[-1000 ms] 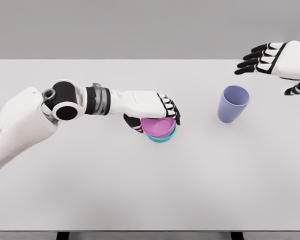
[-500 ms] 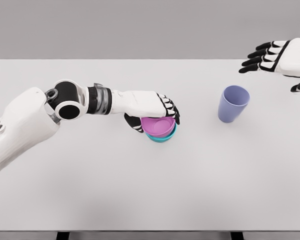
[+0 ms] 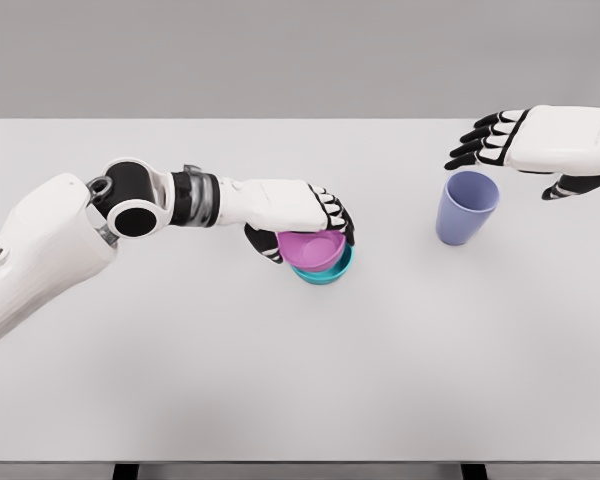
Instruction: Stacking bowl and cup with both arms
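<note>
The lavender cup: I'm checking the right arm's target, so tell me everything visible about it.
The lavender plastic-looking cup is a smooth, handleless tumbler that tapers toward its base, with an open mouth facing up and nothing visible inside. It stands upright on the white table, at the right and apart from the stacked bowls. The right hand hovers just above and behind its rim, fingers spread, not touching it.

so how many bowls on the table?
2: pink bowl nested in the teal bowl, mid-table, left hand gripping the pink one. None visibly hidden.

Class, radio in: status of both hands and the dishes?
Left hand gripping pink bowl nested in teal bowl. Right hand open above lavender cup. Nothing blocking.
</note>
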### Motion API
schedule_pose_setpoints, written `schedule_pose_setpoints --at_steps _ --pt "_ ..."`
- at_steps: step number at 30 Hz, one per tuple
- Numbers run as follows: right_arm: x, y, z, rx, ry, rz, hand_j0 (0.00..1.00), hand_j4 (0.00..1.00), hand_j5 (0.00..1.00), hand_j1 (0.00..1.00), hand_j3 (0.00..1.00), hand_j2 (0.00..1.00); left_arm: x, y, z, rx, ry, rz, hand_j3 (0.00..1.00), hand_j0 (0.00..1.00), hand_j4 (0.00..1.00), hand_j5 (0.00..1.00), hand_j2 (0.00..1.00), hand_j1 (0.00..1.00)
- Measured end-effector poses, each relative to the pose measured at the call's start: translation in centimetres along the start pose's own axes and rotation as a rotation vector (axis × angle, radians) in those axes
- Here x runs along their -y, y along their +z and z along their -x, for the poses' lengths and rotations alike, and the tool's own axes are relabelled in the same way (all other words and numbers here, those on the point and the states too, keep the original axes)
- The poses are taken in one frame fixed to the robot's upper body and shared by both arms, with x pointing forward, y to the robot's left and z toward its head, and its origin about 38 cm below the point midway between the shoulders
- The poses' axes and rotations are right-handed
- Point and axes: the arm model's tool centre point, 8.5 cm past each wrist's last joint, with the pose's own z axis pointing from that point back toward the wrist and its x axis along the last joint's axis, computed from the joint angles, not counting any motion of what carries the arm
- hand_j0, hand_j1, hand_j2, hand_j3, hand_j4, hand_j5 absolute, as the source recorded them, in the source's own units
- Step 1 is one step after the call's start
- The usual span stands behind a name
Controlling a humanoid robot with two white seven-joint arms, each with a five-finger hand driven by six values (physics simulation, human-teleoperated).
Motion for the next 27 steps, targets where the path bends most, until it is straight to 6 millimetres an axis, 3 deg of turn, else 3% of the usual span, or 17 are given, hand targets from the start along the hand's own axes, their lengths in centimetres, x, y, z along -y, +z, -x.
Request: schedule_pose_setpoints --at_steps 1,10,14,17,20,23,25,27 --pt "0.0 0.0 0.0 0.001 0.001 0.000 1.00 1.00 1.00 1.00 1.00 1.00 0.0 0.0 0.0 -0.001 -0.001 0.001 0.99 0.99 0.99 0.99 0.99 0.99" --pt "-0.2 -0.9 -0.4 0.025 -0.002 -0.005 1.00 1.00 1.00 1.00 1.00 1.00 0.1 0.2 0.1 -0.004 -0.002 0.002 1.00 1.00 1.00 1.00 1.00 1.00" --pt "-0.4 -1.7 0.1 0.021 -0.010 -0.013 1.00 1.00 1.00 1.00 1.00 1.00 -1.3 1.0 -0.3 0.013 -0.020 -0.026 1.00 1.00 1.00 1.00 1.00 1.00" --pt "-0.2 -2.8 0.2 0.033 -0.007 -0.013 1.00 1.00 1.00 1.00 1.00 1.00 -2.6 5.0 -1.0 0.051 0.017 -0.093 1.00 1.00 1.00 1.00 1.00 1.00" --pt "-1.4 -4.1 0.5 0.039 -0.023 -0.042 1.00 1.00 1.00 1.00 1.00 1.00 -3.5 11.0 -1.2 0.121 0.118 -0.198 1.00 1.00 1.00 1.00 1.00 1.00" --pt "-2.4 -4.6 0.8 0.032 -0.037 -0.070 1.00 1.00 1.00 1.00 1.00 1.00 -0.1 16.1 -1.2 0.180 0.316 -0.282 1.00 1.00 1.00 1.00 1.00 1.00" --pt "-3.0 -4.6 1.3 0.017 -0.046 -0.087 1.00 1.00 1.00 1.00 1.00 1.00 2.6 18.2 -1.1 0.175 0.421 -0.306 1.00 1.00 1.00 1.00 1.00 1.00" --pt "-3.6 -4.7 1.8 0.003 -0.059 -0.101 1.00 1.00 1.00 1.00 1.00 1.00 4.0 19.8 -0.9 0.151 0.471 -0.330 1.00 1.00 1.00 1.00 1.00 1.00"
